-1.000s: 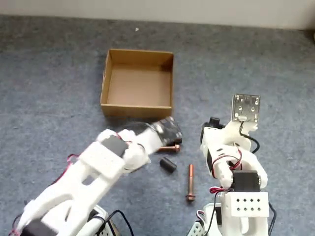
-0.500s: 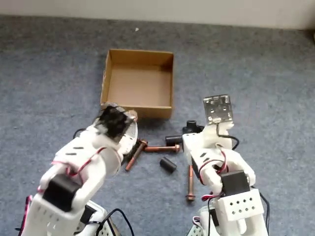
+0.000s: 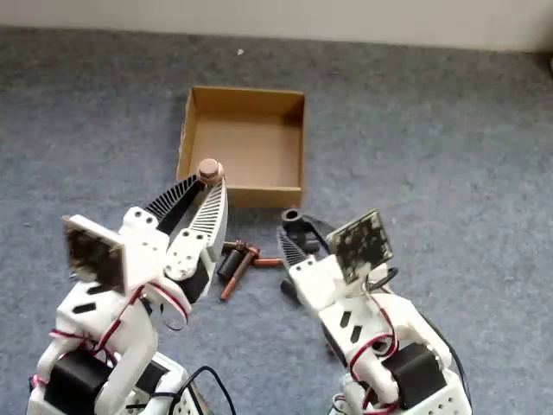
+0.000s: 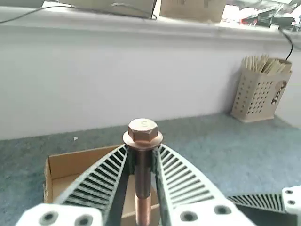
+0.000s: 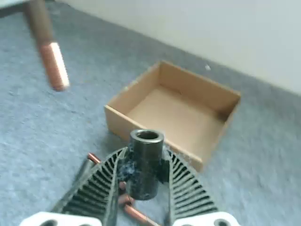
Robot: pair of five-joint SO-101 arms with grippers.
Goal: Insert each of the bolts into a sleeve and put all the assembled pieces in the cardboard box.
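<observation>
Now the left gripper (image 4: 143, 157) grips a bolt (image 4: 143, 136), head up, and the right gripper (image 3: 294, 235) grips a sleeve (image 5: 146, 162), hole up, both above the table (image 3: 449, 130) near the front wall of the cardboard box (image 3: 244, 194), so line the tip over the hole and push slowly.

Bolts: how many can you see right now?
4 bolts. One upright in the left gripper; one lying diagonally before the cardboard box; one beside it, running under the right gripper; one partly hidden beside the left gripper. The right arm may hide more.
</observation>
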